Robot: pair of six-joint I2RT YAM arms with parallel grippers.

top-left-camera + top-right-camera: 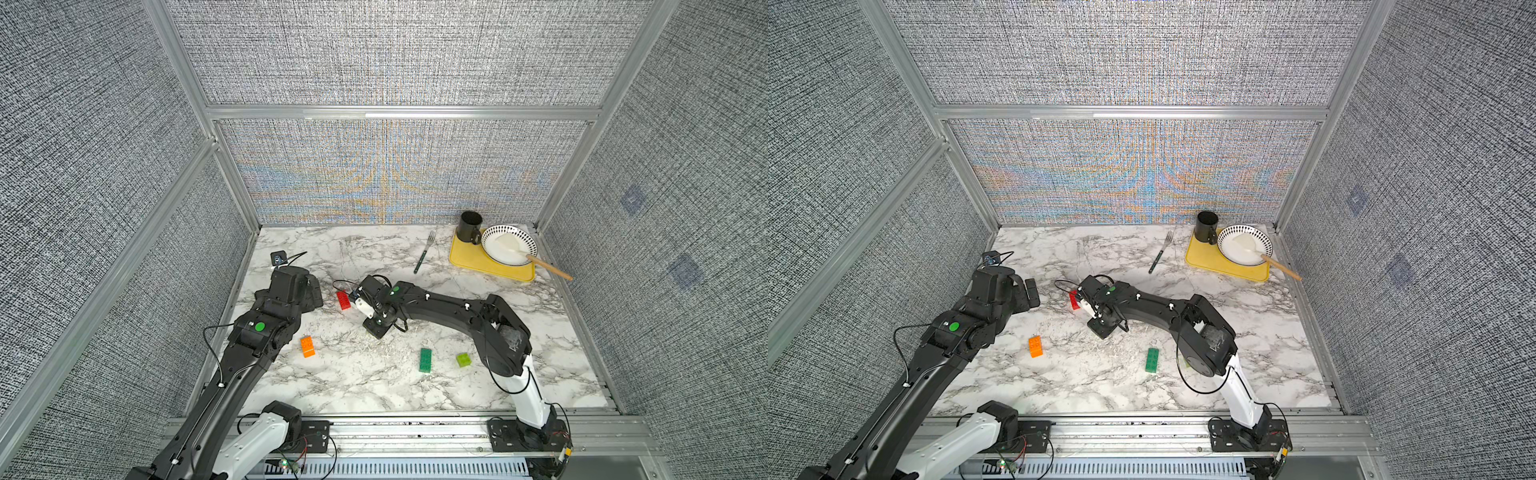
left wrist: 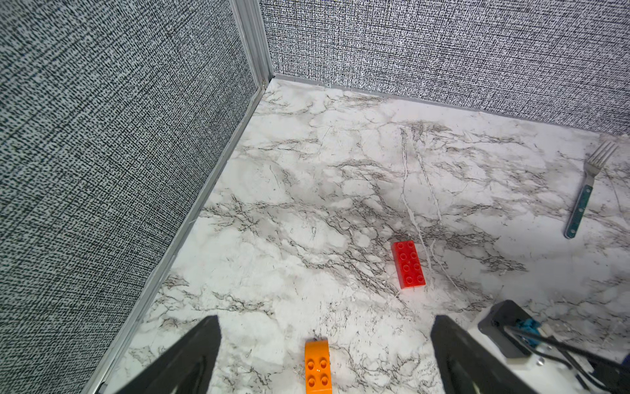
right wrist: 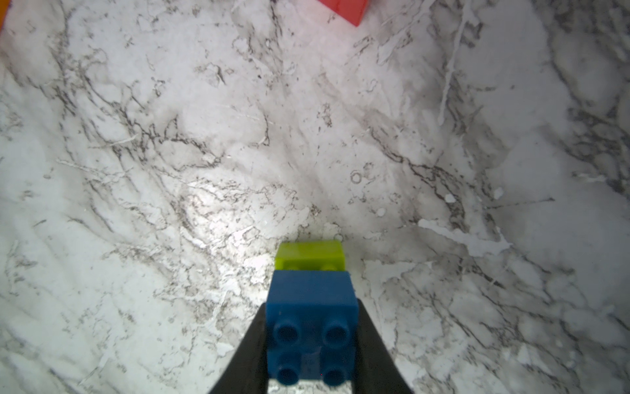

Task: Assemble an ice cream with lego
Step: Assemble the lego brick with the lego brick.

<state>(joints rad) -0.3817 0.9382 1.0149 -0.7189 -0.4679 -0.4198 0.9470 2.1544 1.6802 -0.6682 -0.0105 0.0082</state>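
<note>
Blue brick [image 3: 311,341] stacked on a lime brick [image 3: 309,256] sits clamped between the right gripper's [image 3: 312,308] near-closed jaws near the middle of the marble table [image 1: 415,395], while the loose lime brick [image 1: 463,359] lies back toward that arm's base, nearer it than the wide-open, empty left gripper [image 2: 325,320].

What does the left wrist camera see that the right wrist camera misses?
Only the left wrist view shows the steel fork with a dark green handle, the grey woven walls and the open left pincer. Only the right wrist view shows the blue square plastic brick sitting on a lime square plastic brick, with the right pincer closed on the blue one. Both show the white marble tabletop and the long red plastic brick.
</note>
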